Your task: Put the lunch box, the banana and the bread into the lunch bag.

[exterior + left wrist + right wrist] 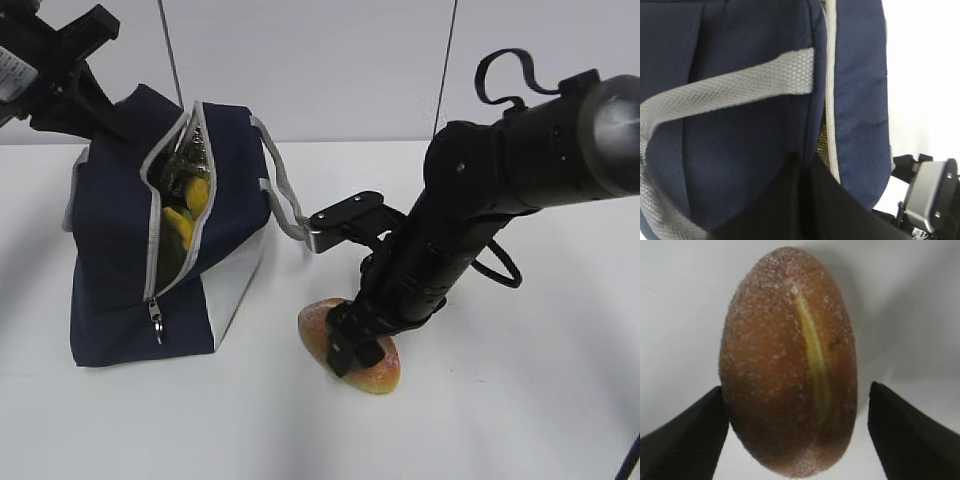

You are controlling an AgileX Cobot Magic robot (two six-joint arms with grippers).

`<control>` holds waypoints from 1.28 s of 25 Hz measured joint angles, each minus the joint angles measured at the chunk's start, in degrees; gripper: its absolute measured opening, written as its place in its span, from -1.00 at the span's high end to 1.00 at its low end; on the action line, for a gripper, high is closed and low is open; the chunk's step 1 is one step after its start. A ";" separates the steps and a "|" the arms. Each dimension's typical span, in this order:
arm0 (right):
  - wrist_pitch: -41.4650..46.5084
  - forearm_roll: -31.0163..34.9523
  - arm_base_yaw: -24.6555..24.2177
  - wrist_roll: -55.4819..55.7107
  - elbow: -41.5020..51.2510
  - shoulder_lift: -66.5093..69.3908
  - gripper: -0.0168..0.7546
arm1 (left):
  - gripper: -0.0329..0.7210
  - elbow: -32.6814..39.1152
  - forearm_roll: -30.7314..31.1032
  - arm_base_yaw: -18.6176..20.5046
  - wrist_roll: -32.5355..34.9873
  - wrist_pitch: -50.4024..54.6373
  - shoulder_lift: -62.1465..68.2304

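The navy lunch bag [110, 260] stands at the left with its zipper open. The yellow banana [190, 205] shows inside the opening; the lunch box is not plainly visible. My left gripper [95, 115] is shut on the bag's upper back edge; in the left wrist view its black fingers [840, 210] pinch the navy fabric [740, 165] beside the grey zipper tape. The bread [312, 325] lies on the table right of the bag. My right gripper [352, 350] is down over it, open, with the roll [790, 365] between the fingers; the right finger stands clear of the crust.
A grey webbing handle [285, 195] hangs off the bag toward my right arm. The ring zipper pull [156, 318] hangs at the bag's lower front. The right arm's wrist camera mount [345, 222] sits close to the handle. The table is white.
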 joint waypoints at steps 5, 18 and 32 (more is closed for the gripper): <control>-0.39 0.42 0.00 -0.58 -2.29 2.58 -0.48 | 0.92 0.00 0.00 0.00 0.00 0.00 0.00; 13.69 -12.13 0.00 5.11 -6.56 -3.90 -0.09 | 0.92 0.00 0.00 0.00 0.43 0.00 0.00; 11.28 5.59 0.00 13.23 -25.35 -10.25 -0.07 | 0.92 0.00 -2.76 0.00 0.48 -0.59 0.00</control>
